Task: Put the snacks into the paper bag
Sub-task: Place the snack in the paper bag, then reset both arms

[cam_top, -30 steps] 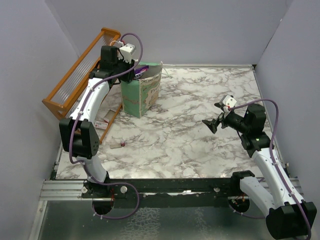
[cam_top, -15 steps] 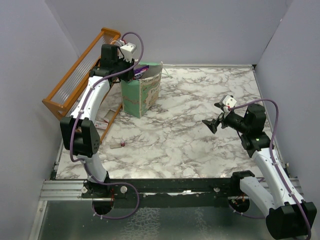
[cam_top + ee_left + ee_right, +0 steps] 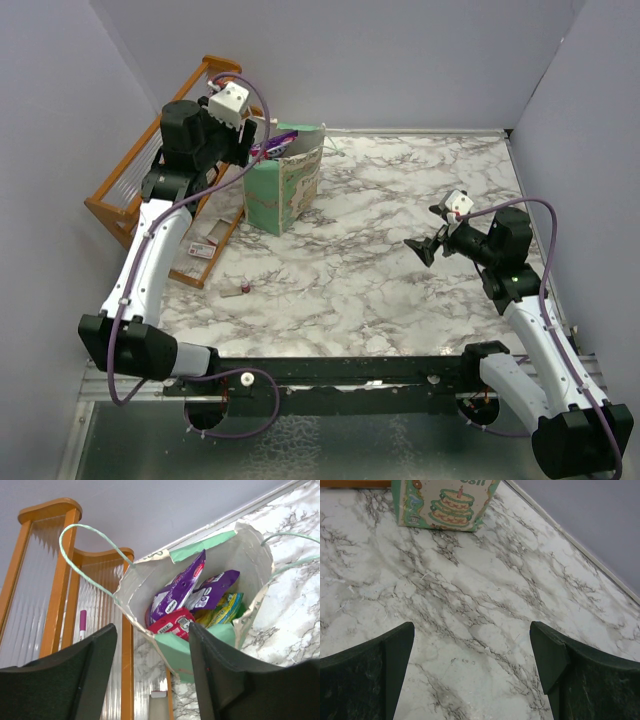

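Left arm: it has drawn back up and to the left, away from the bag (image 3: 135, 587).
Left fingers (image 3: 85, 670): now apart, with nothing between them.
Snacks (image 3: 175, 592): purple, red and yellow-green packets lie inside the bag.
Right fingers (image 3: 380, 665): wide apart over the desk (image 3: 480, 605), not moved.
Meaning: probably one packet was just released into the bag.

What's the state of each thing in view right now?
Paper bag: upright, mouth open.
Snacks: inside the bag, purple packets on top.
Left tool: open, empty, near the bag mouth.
Right tool: open, empty, over the table.
Orange rack: standing beside the bag.
Red-capped tube: lying on the table.
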`<state>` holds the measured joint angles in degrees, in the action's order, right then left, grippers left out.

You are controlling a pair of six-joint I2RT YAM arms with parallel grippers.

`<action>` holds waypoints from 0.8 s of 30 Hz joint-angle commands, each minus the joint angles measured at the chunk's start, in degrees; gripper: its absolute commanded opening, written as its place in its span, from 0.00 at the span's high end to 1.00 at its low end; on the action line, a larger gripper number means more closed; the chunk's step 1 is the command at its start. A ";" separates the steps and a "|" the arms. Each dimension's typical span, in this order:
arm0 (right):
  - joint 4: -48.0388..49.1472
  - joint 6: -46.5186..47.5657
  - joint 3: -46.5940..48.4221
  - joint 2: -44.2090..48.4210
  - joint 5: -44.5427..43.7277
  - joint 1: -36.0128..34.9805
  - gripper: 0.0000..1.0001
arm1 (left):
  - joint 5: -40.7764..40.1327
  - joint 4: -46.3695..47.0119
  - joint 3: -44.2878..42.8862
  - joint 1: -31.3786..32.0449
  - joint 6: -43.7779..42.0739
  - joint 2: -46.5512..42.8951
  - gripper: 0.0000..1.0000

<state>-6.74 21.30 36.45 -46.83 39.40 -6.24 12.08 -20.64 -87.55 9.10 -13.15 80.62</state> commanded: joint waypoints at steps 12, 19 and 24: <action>3.40 -0.91 -0.94 -0.04 -5.69 0.51 0.01 | -3.29 8.03 21.30 -0.13 5.41 -18.46 0.05; 4.06 -1.53 -0.94 -0.45 -8.18 0.49 0.01 | -4.74 5.95 25.75 -0.14 5.70 -22.40 0.01; 4.11 -1.63 -0.67 -0.74 -10.07 0.51 0.01 | -5.78 4.83 28.98 -0.14 5.79 -25.60 0.01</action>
<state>-4.84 20.51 36.32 -47.35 32.56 -6.24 8.62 -15.29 -60.53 9.10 -8.27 58.37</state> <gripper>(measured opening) 0.994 0.991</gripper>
